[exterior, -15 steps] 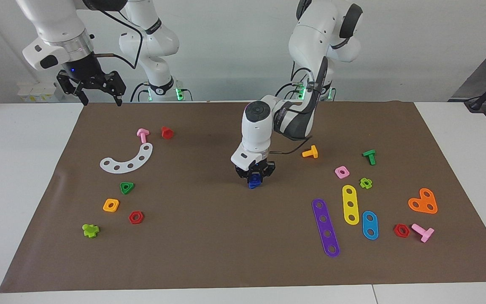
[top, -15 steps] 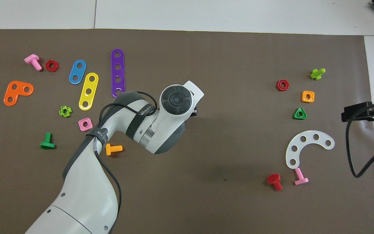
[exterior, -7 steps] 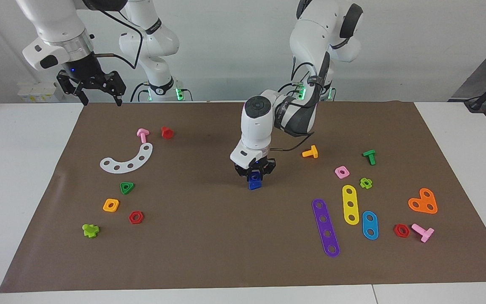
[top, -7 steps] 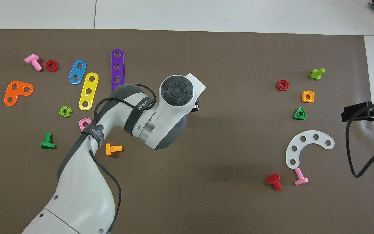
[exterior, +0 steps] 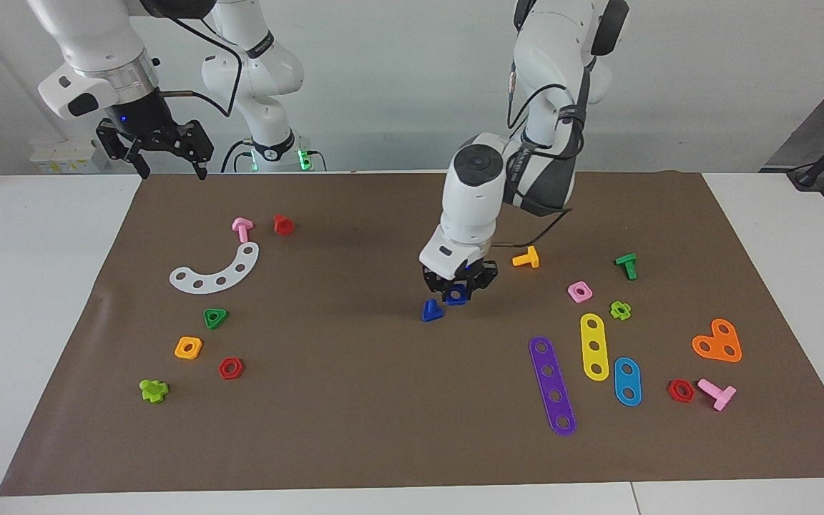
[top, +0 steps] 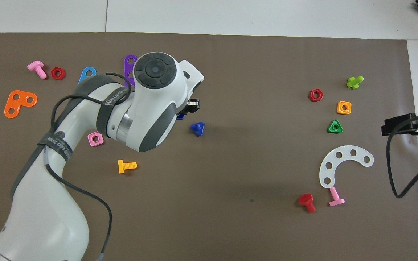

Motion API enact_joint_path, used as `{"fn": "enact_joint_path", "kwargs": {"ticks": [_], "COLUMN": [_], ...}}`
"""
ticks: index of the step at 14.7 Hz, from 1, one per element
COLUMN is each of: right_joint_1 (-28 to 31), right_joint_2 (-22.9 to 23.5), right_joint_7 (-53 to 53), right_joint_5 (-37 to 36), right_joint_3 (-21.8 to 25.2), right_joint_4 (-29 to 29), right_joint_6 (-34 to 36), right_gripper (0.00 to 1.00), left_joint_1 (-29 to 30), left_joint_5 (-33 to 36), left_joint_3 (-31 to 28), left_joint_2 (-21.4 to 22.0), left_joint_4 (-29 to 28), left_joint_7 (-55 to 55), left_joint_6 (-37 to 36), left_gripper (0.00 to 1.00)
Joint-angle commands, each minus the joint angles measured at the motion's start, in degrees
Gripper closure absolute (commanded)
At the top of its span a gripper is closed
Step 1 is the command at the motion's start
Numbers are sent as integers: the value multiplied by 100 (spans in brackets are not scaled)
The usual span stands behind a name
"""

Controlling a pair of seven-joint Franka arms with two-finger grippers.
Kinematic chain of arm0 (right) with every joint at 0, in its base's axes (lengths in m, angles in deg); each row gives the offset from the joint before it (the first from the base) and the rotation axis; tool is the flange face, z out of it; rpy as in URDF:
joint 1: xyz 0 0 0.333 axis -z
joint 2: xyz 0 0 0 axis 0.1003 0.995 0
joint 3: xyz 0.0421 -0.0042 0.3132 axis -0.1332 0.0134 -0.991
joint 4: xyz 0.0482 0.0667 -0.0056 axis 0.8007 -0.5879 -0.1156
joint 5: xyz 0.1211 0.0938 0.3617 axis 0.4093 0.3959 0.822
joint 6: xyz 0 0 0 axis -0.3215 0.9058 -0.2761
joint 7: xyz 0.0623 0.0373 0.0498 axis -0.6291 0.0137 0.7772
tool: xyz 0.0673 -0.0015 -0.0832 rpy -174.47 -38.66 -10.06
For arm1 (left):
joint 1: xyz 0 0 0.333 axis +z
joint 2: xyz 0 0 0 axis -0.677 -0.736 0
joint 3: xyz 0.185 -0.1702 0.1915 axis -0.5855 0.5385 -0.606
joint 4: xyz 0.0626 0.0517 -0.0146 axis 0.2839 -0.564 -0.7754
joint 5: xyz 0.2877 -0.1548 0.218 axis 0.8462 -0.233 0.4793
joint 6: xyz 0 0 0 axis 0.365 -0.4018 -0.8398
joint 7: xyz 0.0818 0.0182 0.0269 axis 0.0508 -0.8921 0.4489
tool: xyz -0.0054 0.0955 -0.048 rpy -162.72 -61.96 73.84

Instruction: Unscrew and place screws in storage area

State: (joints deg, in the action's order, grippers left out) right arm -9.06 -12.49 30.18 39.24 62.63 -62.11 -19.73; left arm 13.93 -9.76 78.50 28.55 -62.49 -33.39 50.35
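The brown paper mat (exterior: 355,429) covers most of the table, and coloured plastic pieces lie on it in two groups, one toward each arm's end. The left arm reaches over the middle of the mat, and the left gripper (exterior: 458,292) hangs a little above the paper with its fingers closed on a blue square nut (exterior: 457,292); in the overhead view only a small corner of this nut (top: 180,116) shows under the wrist. The right arm waits, with the right gripper (exterior: 162,154) raised over the edge of the mat at its own end, the fingers spread wide and holding nothing. Among the bigger pieces there are a white curved strip (exterior: 217,271) at the right arm's end and a purple strip (exterior: 552,385) at the left arm's end. The screw (exterior: 432,310), dark blue with a triangular head, lies alone on the bare paper at the middle of the mat, just beside the left gripper and not touched by it, well apart from both groups of pieces (top: 197,128).
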Motion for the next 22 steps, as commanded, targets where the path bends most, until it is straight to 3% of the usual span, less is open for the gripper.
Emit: {"fn": "enact_joint_path", "kwargs": {"ticks": [1,3,7,8,10,11,13,16,19,22], "right_joint_1": [32,93,6,-3,-143,-266,-712,-1407,-2031,-2638], "right_joint_2": [-48,-56,-30,-4,40,58,189,286,1022,1847], "right_joint_7": [131,192,-228,-247,-255,-351,-798,-1589,-2292,-3048], "right_joint_5": [-46,-46,192,200,262,279,271,271,271,210], "right_joint_3": [-30,-12,-30,-39,-48,-48,-56,-56,-56,-56], "right_joint_4": [16,-1,-28,-19,-28,-63,-211,-528,-423,-222], "right_joint_6": [75,75,-179,-197,-223,-319,-722,-1355,-2040,-2998], "right_gripper": [0,0,0,0,0,0,0,0,0,0], "left_joint_1": [528,889,1312,1338,1347,1347,1356,1636,2049,2602], "left_joint_5": [-111,-119,-119,-119,-119,-119,-119,-119,-111,-102], "left_joint_3": [29,29,29,20,20,20,2,-15,-33,-68], "left_joint_2": [279,445,841,859,859,859,859,903,956,1376], "left_joint_4": [-591,-1108,-2620,-2762,-2790,-2781,-2572,-1362,-331,-39], "left_joint_7": [-933,-1689,-2483,-2510,-2519,-2519,-2519,-2536,-2650,-2686], "left_joint_6": [45,439,1941,2031,1988,1971,1534,-45,-1173,-1684], "left_gripper": [61,61,59,53,31,5,0,0,0,0]}}
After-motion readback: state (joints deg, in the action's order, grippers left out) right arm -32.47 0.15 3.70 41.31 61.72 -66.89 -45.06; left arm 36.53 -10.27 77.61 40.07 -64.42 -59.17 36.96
